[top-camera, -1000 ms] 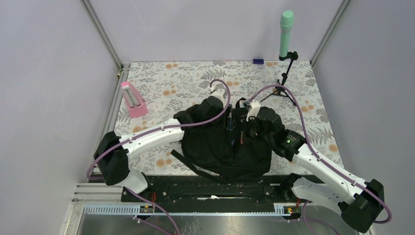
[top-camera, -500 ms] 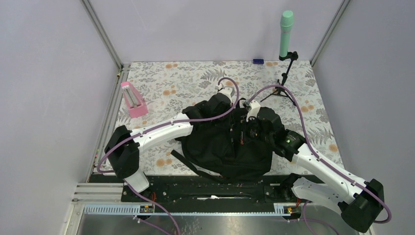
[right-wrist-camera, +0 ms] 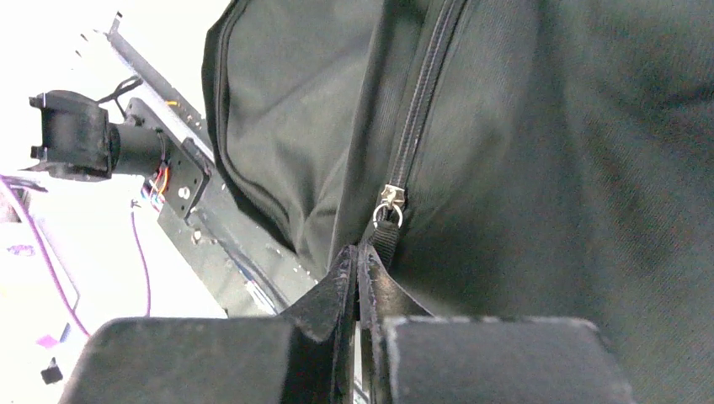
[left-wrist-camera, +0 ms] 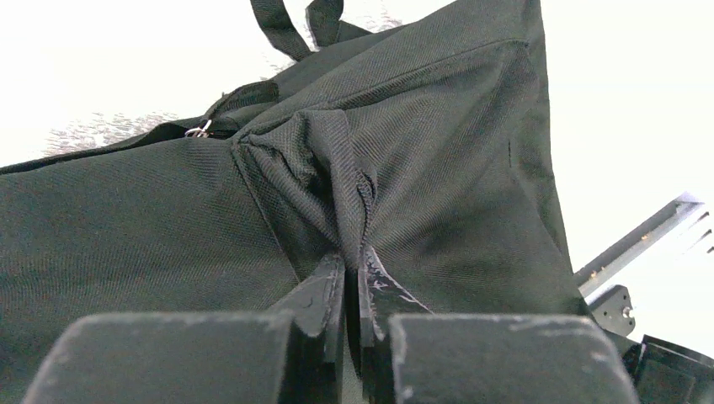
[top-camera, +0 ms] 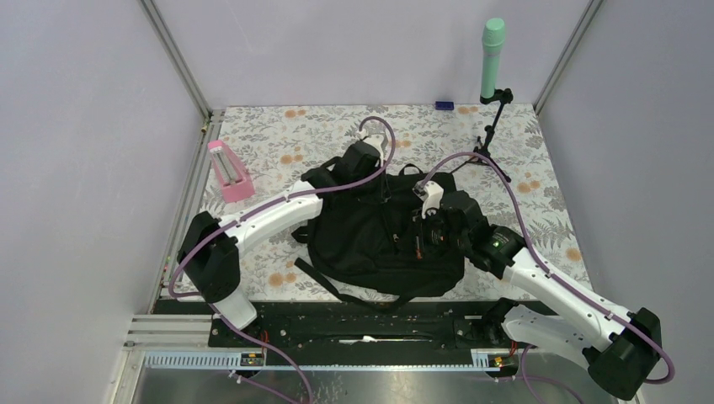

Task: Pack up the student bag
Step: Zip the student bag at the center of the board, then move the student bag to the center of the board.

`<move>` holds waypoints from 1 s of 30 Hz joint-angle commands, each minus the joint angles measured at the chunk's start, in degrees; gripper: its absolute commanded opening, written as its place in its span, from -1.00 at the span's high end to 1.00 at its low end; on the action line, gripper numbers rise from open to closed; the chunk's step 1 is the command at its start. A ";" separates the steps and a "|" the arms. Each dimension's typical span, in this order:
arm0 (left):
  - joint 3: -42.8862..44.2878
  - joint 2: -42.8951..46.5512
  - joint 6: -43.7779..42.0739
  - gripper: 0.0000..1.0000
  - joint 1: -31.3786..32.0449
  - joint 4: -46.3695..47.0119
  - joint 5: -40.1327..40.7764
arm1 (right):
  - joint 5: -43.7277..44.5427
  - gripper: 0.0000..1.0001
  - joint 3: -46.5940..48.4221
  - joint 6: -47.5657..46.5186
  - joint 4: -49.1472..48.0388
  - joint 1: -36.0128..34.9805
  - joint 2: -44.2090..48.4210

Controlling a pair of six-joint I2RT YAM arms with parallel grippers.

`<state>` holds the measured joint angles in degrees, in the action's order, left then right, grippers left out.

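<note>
We are seeing the large black soft fabric backpack (top-camera: 370,244) lying mid-table on the floral-print tabletop (top-camera: 286,139), between both arms. The left gripper (left-wrist-camera: 352,268) is pinching a fold of the backpack's fabric, and the right gripper (right-wrist-camera: 358,257) is clamping the black zip pull tab (right-wrist-camera: 386,237). Pale lilac walls (top-camera: 362,50) are enclosing the cell. A pink box (top-camera: 229,171) is sitting left, and a mint-green cylinder on a black tripod (top-camera: 492,57) far right.

One student bag (top-camera: 370,244), one pink holder (top-camera: 229,172), one green cylinder (top-camera: 491,59).
</note>
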<state>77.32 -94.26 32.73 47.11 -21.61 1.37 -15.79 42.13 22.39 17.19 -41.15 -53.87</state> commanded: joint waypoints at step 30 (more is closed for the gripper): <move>12.55 -6.85 -3.82 1.00 -17.04 9.42 5.39 | 8.52 -0.88 4.82 5.16 1.74 -4.69 -0.39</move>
<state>84.40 -100.57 30.13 34.15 -22.59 -0.16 -13.54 43.18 27.29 19.64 -46.46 -54.15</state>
